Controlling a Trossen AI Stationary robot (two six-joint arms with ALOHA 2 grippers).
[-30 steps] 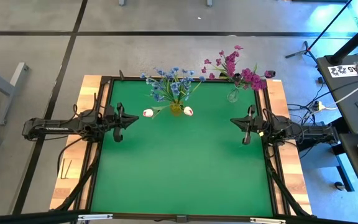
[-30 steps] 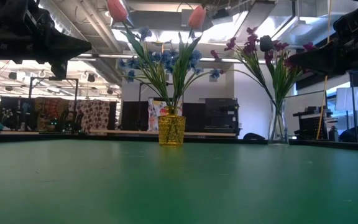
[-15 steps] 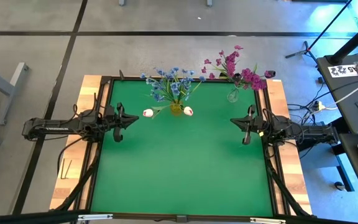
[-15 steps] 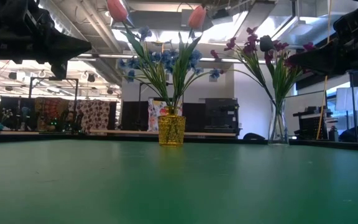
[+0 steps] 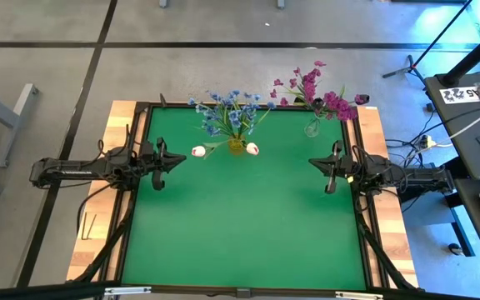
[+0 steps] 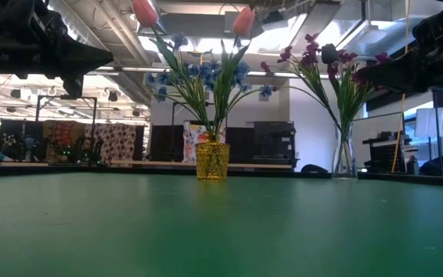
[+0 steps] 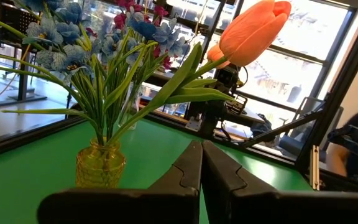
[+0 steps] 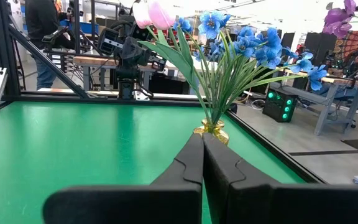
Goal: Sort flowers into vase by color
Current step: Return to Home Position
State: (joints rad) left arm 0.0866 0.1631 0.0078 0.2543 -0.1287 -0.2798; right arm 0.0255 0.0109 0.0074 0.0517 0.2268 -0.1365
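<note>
- Left gripper (image 5: 180,160): fingers closed, empty, at the table's (image 5: 248,229) left edge.
- Right gripper (image 5: 313,163): closed, empty, at the right edge.
- Blue flowers (image 5: 230,113) and tulips (image 5: 198,151) in yellow vase (image 5: 237,147).
- Magenta flowers (image 5: 315,90) in clear vase (image 5: 312,129).

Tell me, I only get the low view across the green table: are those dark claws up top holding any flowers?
Observer: No. The left wrist view shows the left gripper shut, gripping nothing.
Visitor: And the other claw?
Observer: The right gripper is shut and empty too, going by its own wrist view.
Visitor: Where do they sit over the table?
Observer: From above, each sits at its own side edge of the table, left one on the left, right one on the right, both pointing inward.
</note>
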